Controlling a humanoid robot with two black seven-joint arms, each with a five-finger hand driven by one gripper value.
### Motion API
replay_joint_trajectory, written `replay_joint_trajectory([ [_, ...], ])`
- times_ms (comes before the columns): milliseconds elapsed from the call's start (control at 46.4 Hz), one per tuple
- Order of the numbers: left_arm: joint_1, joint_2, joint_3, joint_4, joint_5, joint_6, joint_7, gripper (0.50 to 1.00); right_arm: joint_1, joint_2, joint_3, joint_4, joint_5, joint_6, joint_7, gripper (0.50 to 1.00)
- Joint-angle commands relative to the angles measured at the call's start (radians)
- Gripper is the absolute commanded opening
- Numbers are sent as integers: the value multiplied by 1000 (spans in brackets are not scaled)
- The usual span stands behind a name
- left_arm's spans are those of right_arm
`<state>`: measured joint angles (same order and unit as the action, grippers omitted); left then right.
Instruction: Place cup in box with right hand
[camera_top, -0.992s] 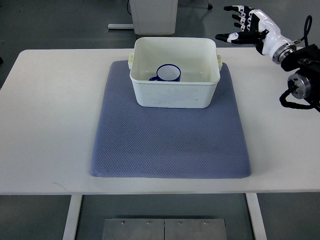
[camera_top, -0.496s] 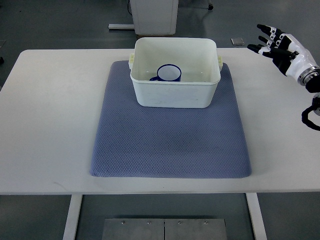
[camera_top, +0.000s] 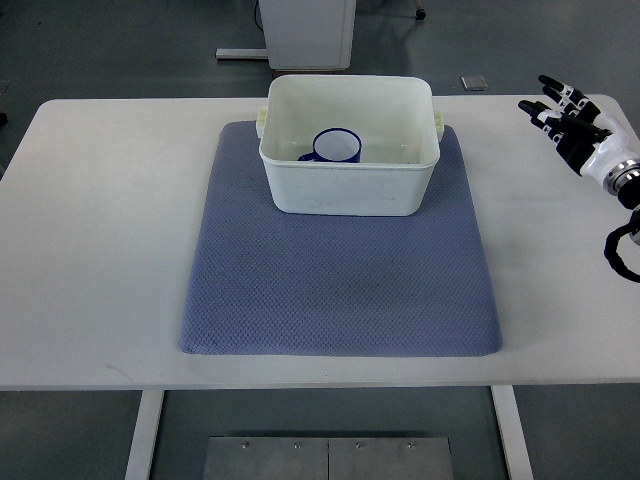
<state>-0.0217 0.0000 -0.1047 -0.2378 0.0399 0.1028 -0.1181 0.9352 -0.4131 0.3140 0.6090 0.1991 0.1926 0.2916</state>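
Note:
A blue cup with a white inside stands upright inside the white plastic box, near the box's front wall. The box rests on the far half of a blue-grey mat. My right hand hovers over the table's far right edge, well to the right of the box, with its black-and-white fingers spread and nothing in them. The left arm does not show.
The white table carries the mat and box. A white cabinet base stands on the floor behind the table. A small grey plate lies on the floor past the far edge.
My right hand has drawn back to the right and lower, away from the box, toward the picture's right edge. The cup stays in the box.

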Motion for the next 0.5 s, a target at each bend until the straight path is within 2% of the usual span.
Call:
replay_joint_trajectory([
  [0, 0, 0, 0, 0, 0, 0, 0, 1000, -19, 13, 20, -8, 0, 1, 0, 1000],
  [474, 0, 0, 0, 0, 0, 0, 0, 1000, -44, 74, 28, -46, -1, 11, -2, 1000],
])
